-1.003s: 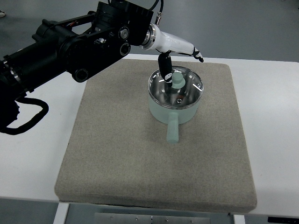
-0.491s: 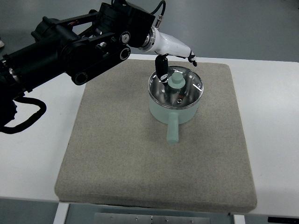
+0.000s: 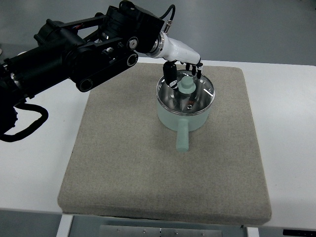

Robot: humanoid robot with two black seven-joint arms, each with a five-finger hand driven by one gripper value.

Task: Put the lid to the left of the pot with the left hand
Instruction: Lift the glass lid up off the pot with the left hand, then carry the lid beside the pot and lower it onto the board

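Observation:
A mint-green pot (image 3: 170, 118) stands on the far middle of the grey mat (image 3: 123, 158), its handle (image 3: 182, 140) pointing toward me. A glass lid (image 3: 200, 96) with a metal rim sits on the pot, a mint knob (image 3: 186, 85) at its centre. My left hand (image 3: 182, 73), white with black fingers, hangs just behind and above the knob. Its thumb (image 3: 169, 75) points down on the knob's left and its other fingers (image 3: 197, 70) reach down on the right. The fingers straddle the knob with a gap and hold nothing. The lid lies flat on the pot.
The mat lies on a white table (image 3: 286, 108). My black left arm (image 3: 74, 49) crosses the far left of the picture above the table and the mat's far-left corner. Bare mat stretches left of the pot.
The left hand has drawn back slightly to the left and its outstretched fingers have turned down to either side of the knob. Pot and lid have not moved.

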